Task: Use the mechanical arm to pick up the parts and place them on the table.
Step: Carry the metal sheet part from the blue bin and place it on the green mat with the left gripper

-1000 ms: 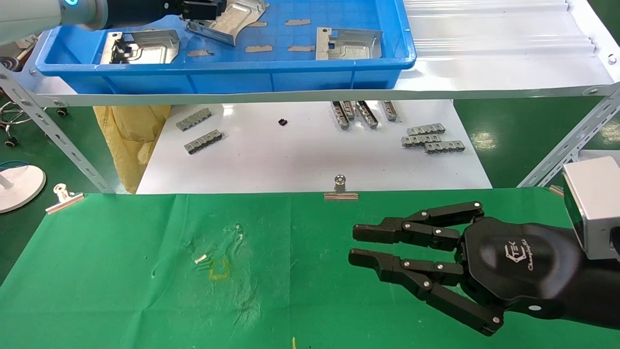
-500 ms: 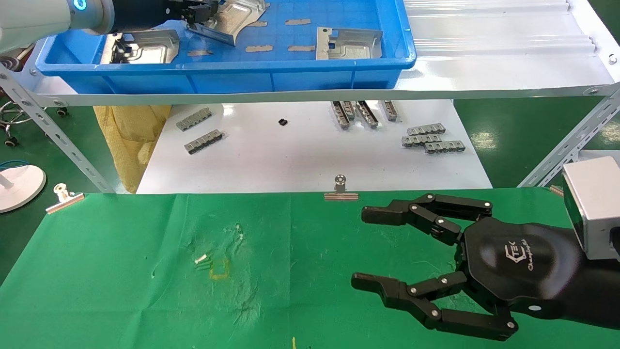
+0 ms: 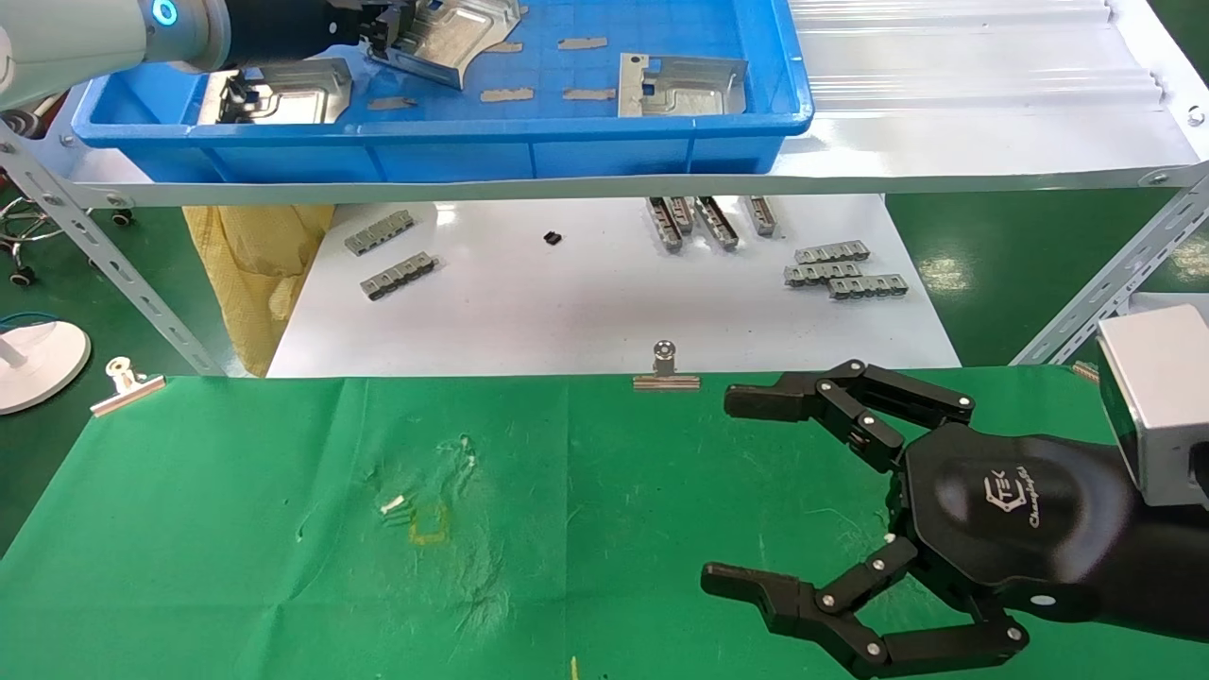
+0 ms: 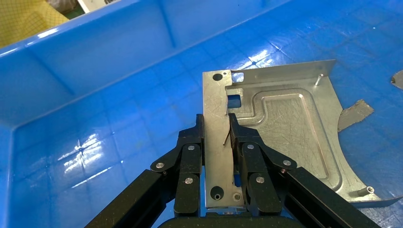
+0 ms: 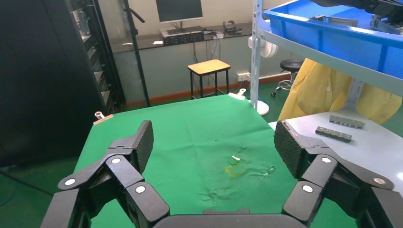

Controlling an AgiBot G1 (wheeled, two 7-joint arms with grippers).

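My left gripper [image 3: 383,28] reaches into the blue bin [image 3: 472,156] on the shelf and is shut on the bent rim of a silver plate [image 3: 453,36]. In the left wrist view the gripper [image 4: 216,135] clamps the plate's [image 4: 290,128] upright edge between both fingers. Two other silver plates lie in the bin, one at the left [image 3: 283,87] and one at the right [image 3: 675,83]. My right gripper [image 3: 737,491] hovers wide open and empty over the green cloth [image 3: 283,529]; in its own wrist view [image 5: 214,142] nothing is between the fingers.
Thin grey strips [image 3: 505,94] lie on the bin floor. Small grey notched bars [image 3: 836,269] lie on the white table [image 3: 586,302] under the shelf. A metal clip [image 3: 665,370] holds the cloth's far edge. A slanted shelf leg [image 3: 113,255] stands at the left.
My right gripper's fingers have spread from nearly together to wide open. My left gripper has closed on the plate's rim in the bin, barely shifting.
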